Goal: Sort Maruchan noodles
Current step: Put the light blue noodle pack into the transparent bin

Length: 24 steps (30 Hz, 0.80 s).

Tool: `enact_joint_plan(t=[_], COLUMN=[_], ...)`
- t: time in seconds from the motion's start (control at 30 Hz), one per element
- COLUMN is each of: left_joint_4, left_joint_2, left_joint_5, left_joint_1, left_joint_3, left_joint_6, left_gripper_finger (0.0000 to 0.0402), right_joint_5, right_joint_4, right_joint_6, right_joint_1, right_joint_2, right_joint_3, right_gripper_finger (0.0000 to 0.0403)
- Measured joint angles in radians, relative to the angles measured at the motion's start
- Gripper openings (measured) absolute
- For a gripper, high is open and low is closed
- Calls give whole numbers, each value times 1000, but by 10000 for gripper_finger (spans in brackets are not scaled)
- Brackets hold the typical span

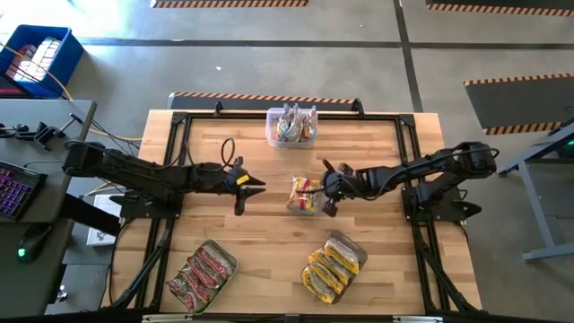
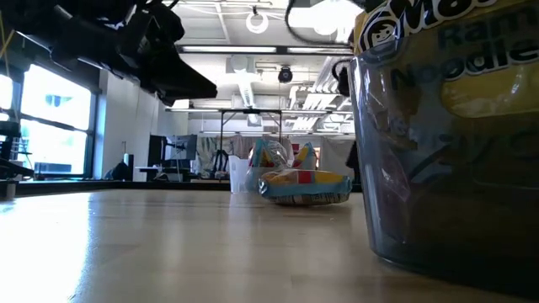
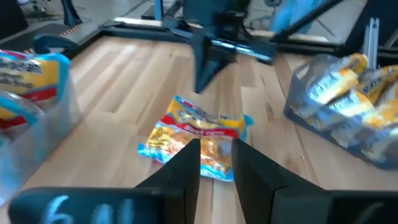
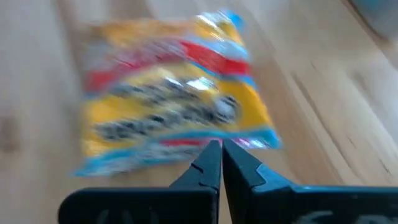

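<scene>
One loose Maruchan noodles packet (image 1: 303,196), yellow with red and blue print, lies flat on the wooden table at its middle (image 3: 194,138) (image 4: 174,106) (image 2: 303,187). My right gripper (image 1: 323,193) (image 4: 221,155) is shut and slants down from the table's right, its tips at the packet's edge. My left gripper (image 1: 260,187) (image 3: 217,165) hovers level to the left of the packet, clear of it. It is open by a narrow gap, with nothing between its fingers. My right gripper has its shut fingertips (image 4: 211,158) at the packet's edge nearest to it (image 4: 205,144), coming from the table's right and slanting down. I cannot tell whether they touch the packet. The packet lies flat on the table.
Three clear tubs hold more packets. One at the far middle (image 1: 291,126) holds silvery ones, one at the near left (image 1: 202,274) pink-red ones, one at the near right (image 1: 332,267) (image 3: 348,99) yellow ones. The near-right tub fills the low view's right side (image 2: 446,143).
</scene>
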<state>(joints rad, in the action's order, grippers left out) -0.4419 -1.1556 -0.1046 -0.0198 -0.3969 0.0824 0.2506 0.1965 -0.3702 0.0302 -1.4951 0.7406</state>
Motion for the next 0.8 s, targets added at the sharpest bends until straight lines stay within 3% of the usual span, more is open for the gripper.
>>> enact_joint_plan(t=[0.13, 0.43, 0.7, 0.8], left_joint_4=[-25, -52, -18, 50], left_joint_2=[-70, -204, -270, -315], left_joint_5=[0, -12, -5, -90], left_joint_1=[-22, -49, -91, -136], left_joint_3=[0, -50, -106, -133], left_joint_6=[-35, -68, -142, -128], left_gripper_finger=[96, 107, 110, 122], right_joint_5=[-17, -63, -21, -18], right_joint_4=[26, -342, -425, -440], right_joint_6=[-59, 50, 123, 141], right_joint_1=[-31, -38, -38, -42], right_joint_2=[-54, -257, -224, -216], right_joint_3=[-1, -1, 5, 6], right_gripper_finger=[0, 0, 0, 0])
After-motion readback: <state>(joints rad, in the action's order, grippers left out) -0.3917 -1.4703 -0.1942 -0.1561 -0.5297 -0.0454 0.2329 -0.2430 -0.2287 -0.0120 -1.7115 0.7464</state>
